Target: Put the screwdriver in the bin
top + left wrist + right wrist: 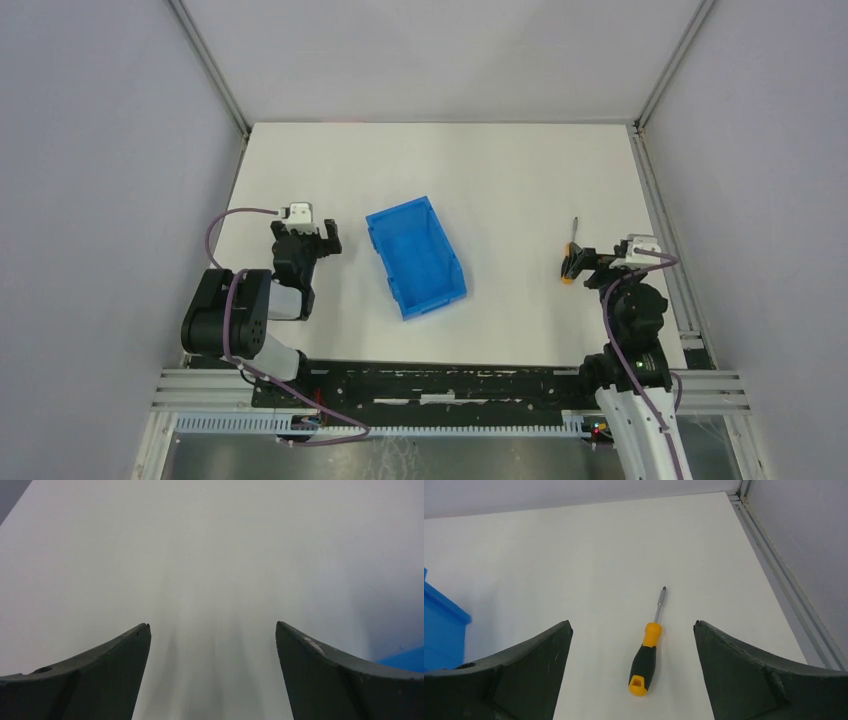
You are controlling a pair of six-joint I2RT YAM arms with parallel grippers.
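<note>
Black arms (235, 310) — purple cables (245, 211), white wrist cameras (298, 212).

Open table (520, 180) surrounds the screwdriver (645, 656); the bin (415, 256) stands well apart.

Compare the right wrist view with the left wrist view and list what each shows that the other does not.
Right wrist only: the screwdriver lying flat on the table, handle nearest the camera and tip pointing away, framed by the open right gripper. It also shows the metal rail along the table's right edge.

Left wrist only: the left gripper, open, with nothing between its fingers.

Both: the white table surface and a piece of the blue bin, at the left edge in the right wrist view and in the lower right corner in the left wrist view.
</note>
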